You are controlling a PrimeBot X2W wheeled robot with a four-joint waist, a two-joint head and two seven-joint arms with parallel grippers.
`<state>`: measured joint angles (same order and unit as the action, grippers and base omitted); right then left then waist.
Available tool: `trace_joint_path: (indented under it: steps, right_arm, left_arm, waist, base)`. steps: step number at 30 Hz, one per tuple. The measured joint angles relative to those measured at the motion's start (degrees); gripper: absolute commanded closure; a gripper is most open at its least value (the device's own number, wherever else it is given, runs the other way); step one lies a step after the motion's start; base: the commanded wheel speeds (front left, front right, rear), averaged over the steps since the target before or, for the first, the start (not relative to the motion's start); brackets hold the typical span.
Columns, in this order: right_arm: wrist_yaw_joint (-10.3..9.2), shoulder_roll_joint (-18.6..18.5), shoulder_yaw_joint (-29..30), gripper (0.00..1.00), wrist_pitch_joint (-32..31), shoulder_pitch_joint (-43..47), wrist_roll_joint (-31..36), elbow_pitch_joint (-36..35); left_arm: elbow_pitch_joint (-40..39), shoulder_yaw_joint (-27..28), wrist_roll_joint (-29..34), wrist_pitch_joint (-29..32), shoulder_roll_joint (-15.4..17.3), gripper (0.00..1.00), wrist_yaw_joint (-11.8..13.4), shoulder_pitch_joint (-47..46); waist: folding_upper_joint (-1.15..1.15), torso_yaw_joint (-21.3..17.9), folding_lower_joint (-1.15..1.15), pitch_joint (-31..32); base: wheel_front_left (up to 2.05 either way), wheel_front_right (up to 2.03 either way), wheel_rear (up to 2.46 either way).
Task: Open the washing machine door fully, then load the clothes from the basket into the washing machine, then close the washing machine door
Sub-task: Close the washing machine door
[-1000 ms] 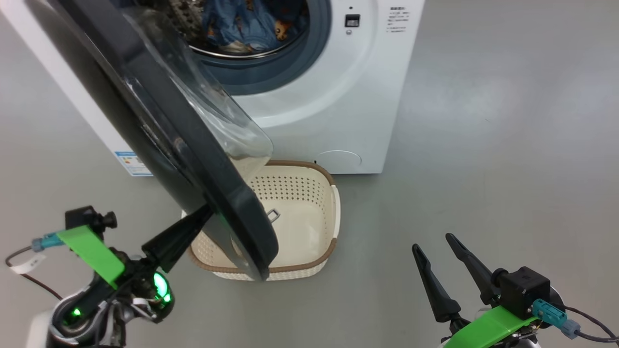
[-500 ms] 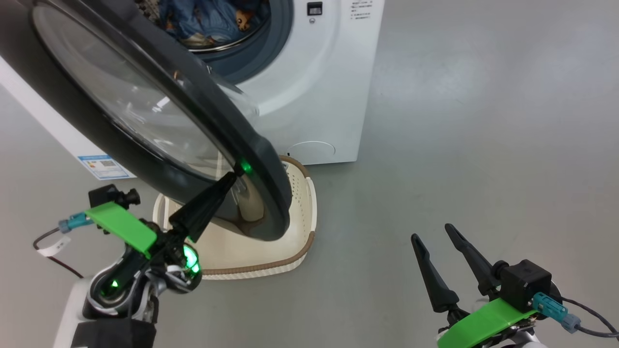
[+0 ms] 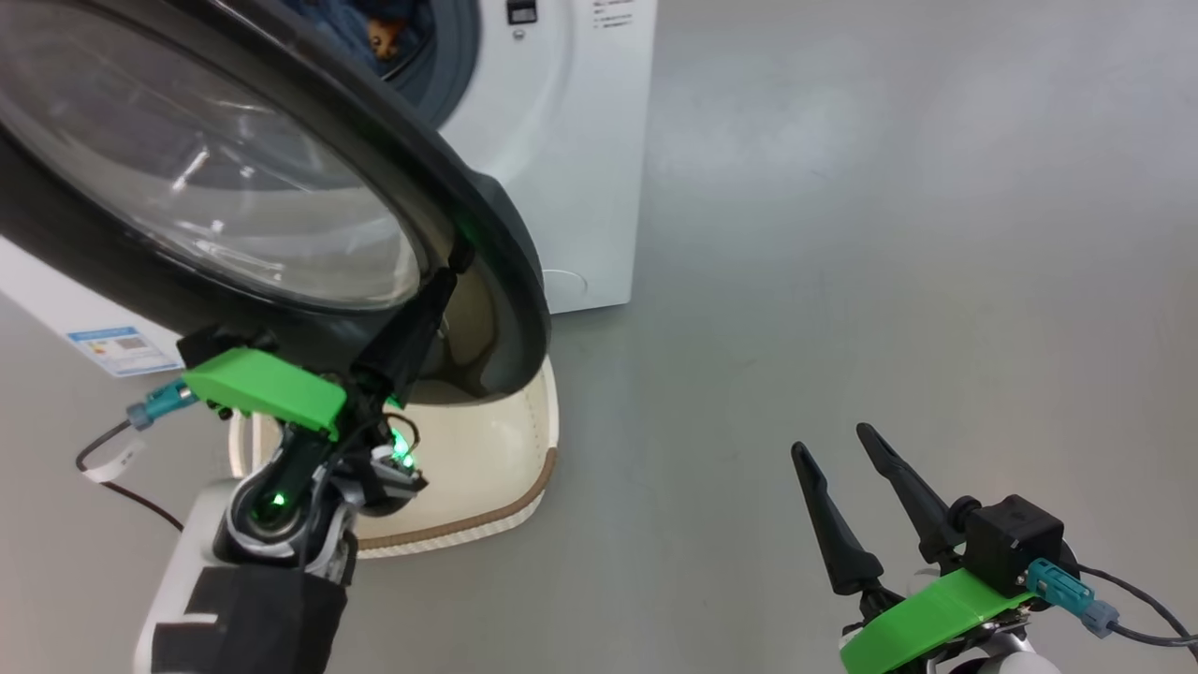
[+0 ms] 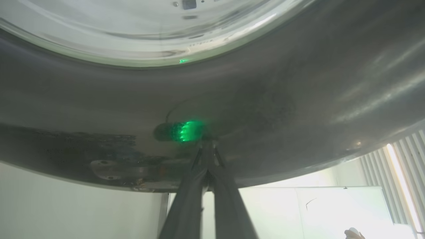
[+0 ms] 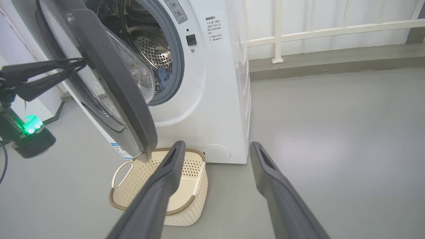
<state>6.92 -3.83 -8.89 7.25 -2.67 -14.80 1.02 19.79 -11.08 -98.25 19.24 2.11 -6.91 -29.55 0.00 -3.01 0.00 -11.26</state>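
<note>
Now | step: closing washing machine door (image 3: pixel 487 234), half-swung | left jaws pressed together, holding nothing, tips on its black rim | right jaws apart, empty | clothes (image 5: pixel 163 75) in drum (image 5: pixel 149 49); basket (image 5: pixel 187 215) beneath | push steadily, tips staying on rim, until fully shut

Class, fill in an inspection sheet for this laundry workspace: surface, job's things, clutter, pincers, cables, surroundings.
Surface: smooth grey floor.
Job's things: door partly open; clothes in the machine's drum; basket on the floor below the door, nothing seen inside.
Clutter: nothing seen.
Pincers: left pincer shut, tips against the door's black rim; right pincer open, holding nothing, over the floor.
Cables: tagged cable at the left wrist; another cable at the right wrist.
Surroundings: white railing along the far wall.
</note>
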Motion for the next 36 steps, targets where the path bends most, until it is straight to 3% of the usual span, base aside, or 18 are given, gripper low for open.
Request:
trace_joint_path:
  steps: [6,12,21,27,36]
  right_arm:
    - [0.0,0.11,-0.01,0.0,0.71,-0.01,-0.07,0.85]
    - [0.0,0.29,2.23,0.0,1.79,0.09,-0.52,1.77]
    - [0.0,0.65,4.14,0.0,2.19,1.8,-1.98,1.15]
    - [0.0,0.76,5.28,0.0,1.56,2.84,-1.86,-1.04]
    - [0.0,0.63,5.48,0.0,1.05,4.22,-1.86,-4.42]
  left_arm:
    - [1.63,-2.91,-0.09,-6.42,-0.16,1.0,0.0,-2.29]
    - [1.44,-3.8,1.4,-6.02,-0.13,1.0,0.0,-1.79]
    - [-11.26,-8.21,11.78,-8.1,5.03,1.0,-0.01,9.42]
    - [-17.67,-9.15,18.4,-16.33,9.82,1.0,-0.01,16.38]
    - [-18.17,-9.79,32.29,-31.94,14.26,1.0,-0.18,22.18]
  waist:
    - [0.0,-2.03,0.0,-0.06]
    - [0.0,-2.48,0.0,1.25]
    - [0.0,-2.33,0.0,4.46]
    - [0.0,-1.08,0.0,7.24]
    - [0.0,1.29,0.0,10.58]
  base:
    - [0.0,0.0,0.0]
    - [0.0,0.0,0.0]
    - [0.0,0.0,0.0]
    - [0.0,0.0,0.0]
    - [0.0,0.0,0.0]
